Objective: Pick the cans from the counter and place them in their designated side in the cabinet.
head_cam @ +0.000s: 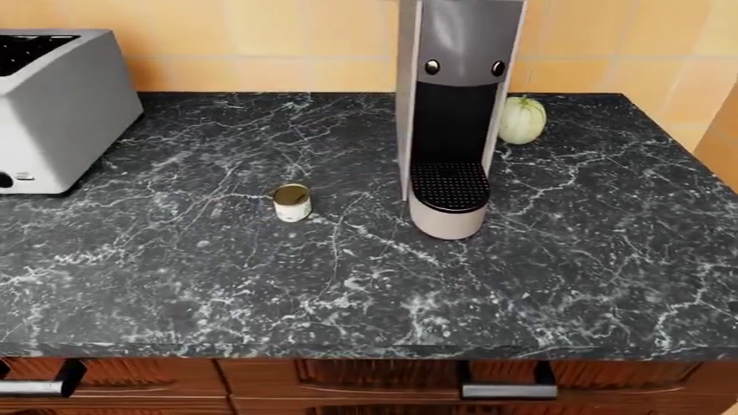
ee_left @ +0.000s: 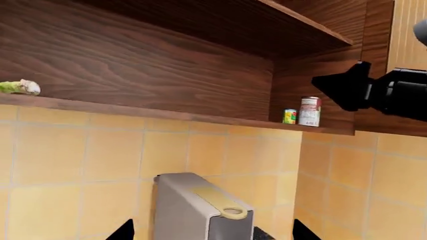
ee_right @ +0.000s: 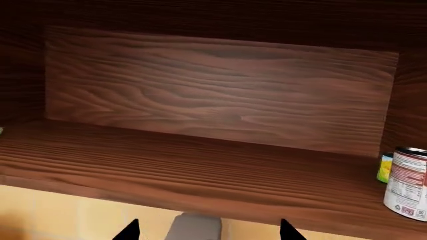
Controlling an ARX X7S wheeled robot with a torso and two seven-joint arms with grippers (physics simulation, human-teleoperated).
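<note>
The short squat can [head_cam: 292,202] with a gold lid stands alone on the black marble counter [head_cam: 173,285], left of the coffee machine. The tall can [ee_left: 309,111] [ee_right: 407,182] with a white label stands at the right end of the open cabinet's shelf [ee_left: 167,114] [ee_right: 200,175]. My left gripper [ee_left: 213,234] is open and empty, below the shelf and above the coffee machine. My right gripper [ee_right: 209,232] is also open and empty, in front of the shelf's middle, left of the tall can. Neither gripper shows in the head view.
A small green-yellow tin [ee_left: 289,116] [ee_right: 385,167] stands beside the tall can. A green-white item [ee_left: 20,87] lies at the shelf's left end. The right arm [ee_left: 393,92] hangs in front of the cabinet's middle. Coffee machine [head_cam: 455,112], pale green squash [head_cam: 521,119] and toaster [head_cam: 58,104] stand on the counter.
</note>
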